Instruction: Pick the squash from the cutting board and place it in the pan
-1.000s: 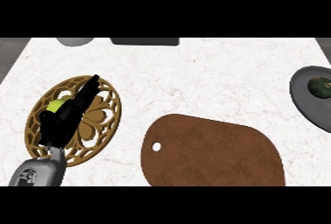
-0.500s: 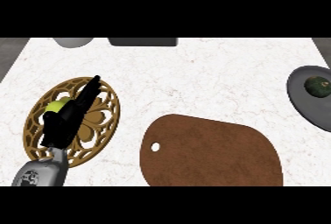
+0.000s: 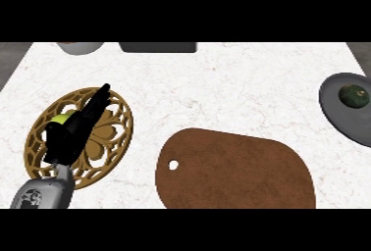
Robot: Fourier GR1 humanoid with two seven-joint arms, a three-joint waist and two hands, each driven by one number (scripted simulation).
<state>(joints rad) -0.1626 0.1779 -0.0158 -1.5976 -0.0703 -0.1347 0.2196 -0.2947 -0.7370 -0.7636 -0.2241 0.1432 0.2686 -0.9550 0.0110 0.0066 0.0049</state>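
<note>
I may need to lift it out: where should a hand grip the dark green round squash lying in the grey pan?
Probably from straight above, with fingers and thumb across the dark green round squash's rounded body. The grey pan's rim rings it, so a sideways approach looks blocked.

Black left hand [image 3: 72, 128]: barely moved, still over the round gold openwork trivet [image 3: 109, 147]. Fingers now straighter, tips nearer the trivet's upper rim.

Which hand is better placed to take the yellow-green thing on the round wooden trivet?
Left: the left hand lies right over the yellow-green thing on the trivet; no right hand shows.
</note>
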